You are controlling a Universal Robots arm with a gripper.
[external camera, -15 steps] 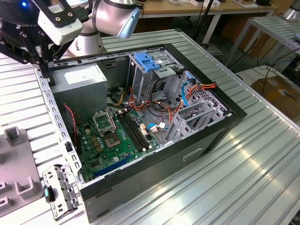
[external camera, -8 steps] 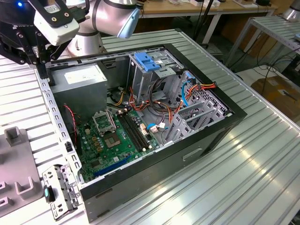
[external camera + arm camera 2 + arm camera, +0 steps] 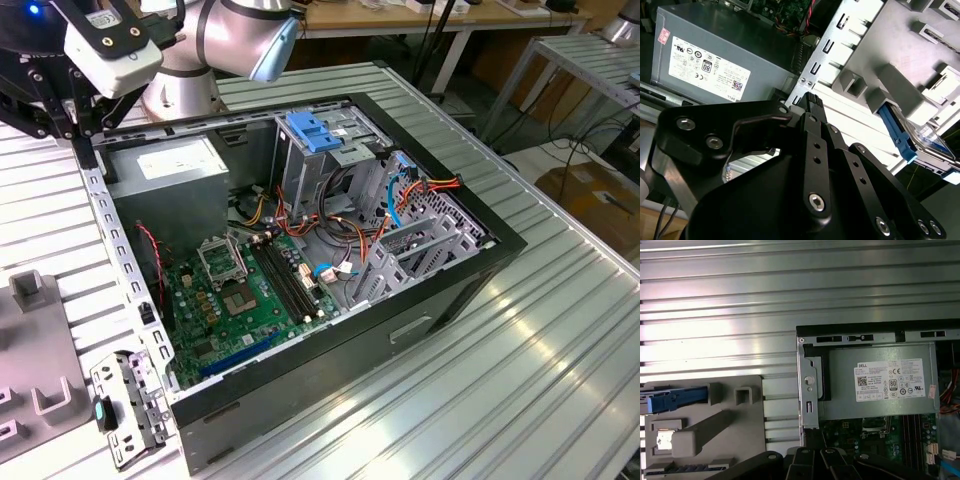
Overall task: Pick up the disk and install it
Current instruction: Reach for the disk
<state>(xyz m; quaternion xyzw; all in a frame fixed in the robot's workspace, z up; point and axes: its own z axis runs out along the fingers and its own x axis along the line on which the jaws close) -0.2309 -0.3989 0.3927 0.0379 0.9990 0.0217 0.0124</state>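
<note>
The disk [image 3: 932, 142] lies in a grey fixture tray [image 3: 900, 55] beside the open computer case; its silver body, label and blue rail [image 3: 895, 127] show in the second wrist view. Its blue rail [image 3: 677, 399] also shows at the tray's edge in the first wrist view. My black gripper [image 3: 812, 100] hangs over the case's corner by the power supply, apart from the disk, shut with nothing in it. Its linkage [image 3: 815, 460] meets at one tip in the first wrist view. The metal drive cage [image 3: 335, 165] with a blue latch [image 3: 318, 130] stands inside the case.
The open case [image 3: 300, 260] sits on a slatted aluminium table [image 3: 520, 360], with the grey power supply [image 3: 165, 160], green motherboard [image 3: 240, 300] and loose orange and blue cables [image 3: 400, 200] inside. A metal bracket [image 3: 125, 405] lies by the case's near corner. The arm [image 3: 240, 30] rises behind.
</note>
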